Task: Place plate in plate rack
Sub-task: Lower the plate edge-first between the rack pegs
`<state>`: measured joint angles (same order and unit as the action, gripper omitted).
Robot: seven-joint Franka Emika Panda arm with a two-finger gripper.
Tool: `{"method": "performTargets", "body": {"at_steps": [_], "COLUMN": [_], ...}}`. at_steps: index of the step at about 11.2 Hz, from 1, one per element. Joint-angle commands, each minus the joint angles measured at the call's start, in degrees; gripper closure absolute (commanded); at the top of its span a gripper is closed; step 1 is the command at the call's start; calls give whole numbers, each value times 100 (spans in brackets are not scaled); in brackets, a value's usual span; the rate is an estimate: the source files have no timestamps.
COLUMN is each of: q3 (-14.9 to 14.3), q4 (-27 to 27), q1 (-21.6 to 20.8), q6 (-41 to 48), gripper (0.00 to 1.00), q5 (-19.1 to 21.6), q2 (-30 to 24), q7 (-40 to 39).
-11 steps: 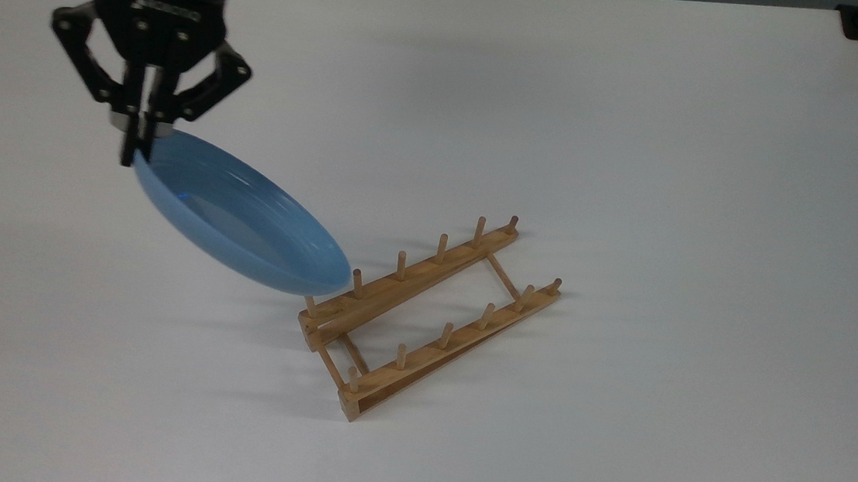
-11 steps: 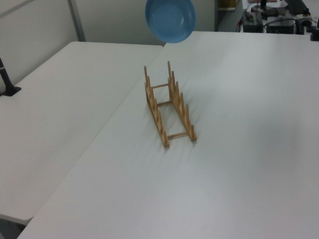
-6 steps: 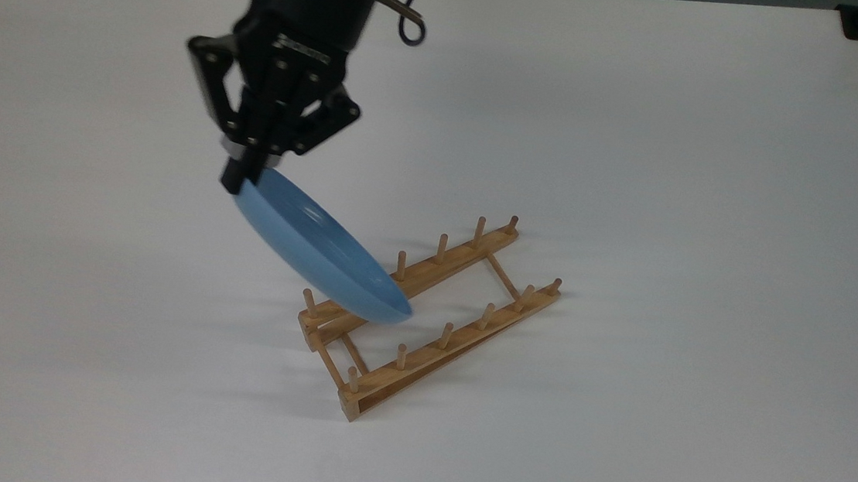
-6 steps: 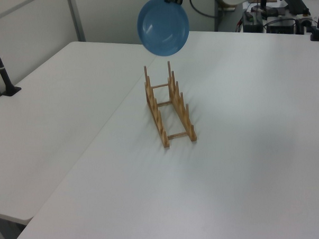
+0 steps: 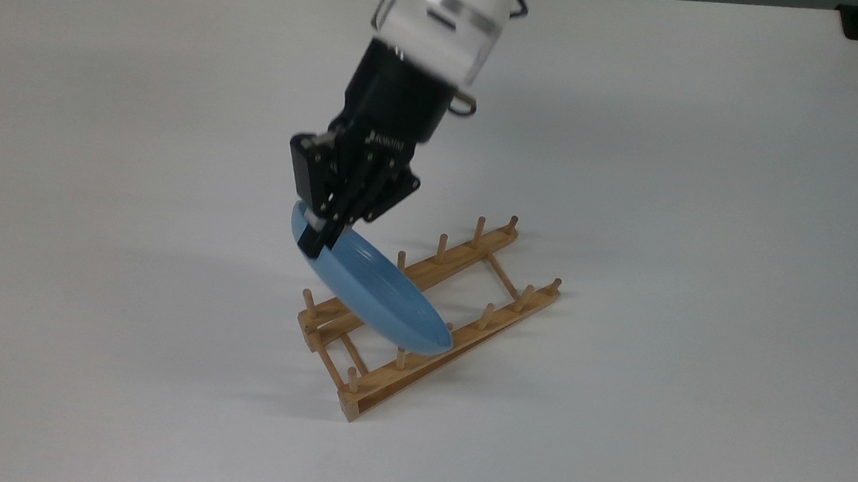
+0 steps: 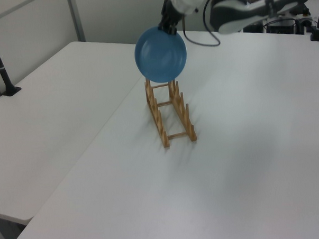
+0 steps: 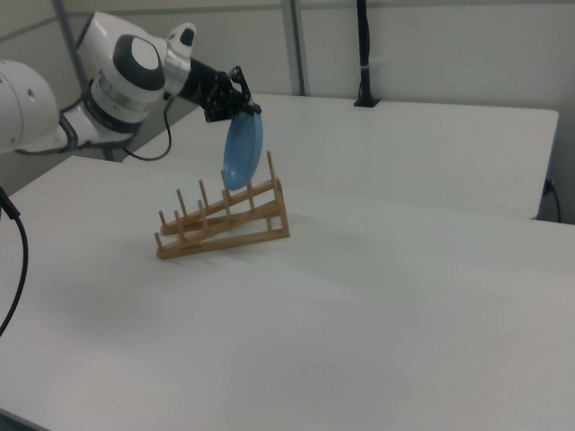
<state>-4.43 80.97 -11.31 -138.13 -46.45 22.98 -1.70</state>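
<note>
Light-blue, the plate (image 5: pixel 374 290) hung on edge over the plate rack (image 5: pixel 430 315), its low rim level with the pegs at the rack's higher end. Black fingers (image 5: pixel 314 240) pinched its upper rim. The step looked like lowering; the next move called for steering the rim down between two peg pairs before letting go.

the plate (image 5: pixel 374 294) looks like smooth light-blue plastic with a soft sheen, faint ridges ringing its inside. the plate rack (image 5: pixel 429 323) just beneath the plate is light-brown wood, unpainted, with a dull satin finish on its rails and pegs. the gripper (image 5: pixel 314 240) clamped on the plate's upper rim is matt black, seemingly hard plastic or coated metal, and the arm (image 5: pixel 441 9) above the plate has a glossy white shell. the table (image 5: pixel 710 219) under the plate rack is plain white, smooth and matt.
</note>
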Motion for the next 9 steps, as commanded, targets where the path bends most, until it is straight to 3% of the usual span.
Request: {"method": "performTargets", "body": {"at_steps": [1,3,4,6,7,9], "q3": [-85,-76,-76,-76,-76,-32], "q4": [-11,15,15,15,15,15], "q1": [-81,-169,-178,-196,-204,-213], "q6": [58,76,102,111,111,111], "gripper": [98,97,88,36,0,0], "q5": [-636,-628,-628,-619,-628,-576], "q2": [92,101,92,118,162,171], "q7": [468,486,486,678,993,1224]}}
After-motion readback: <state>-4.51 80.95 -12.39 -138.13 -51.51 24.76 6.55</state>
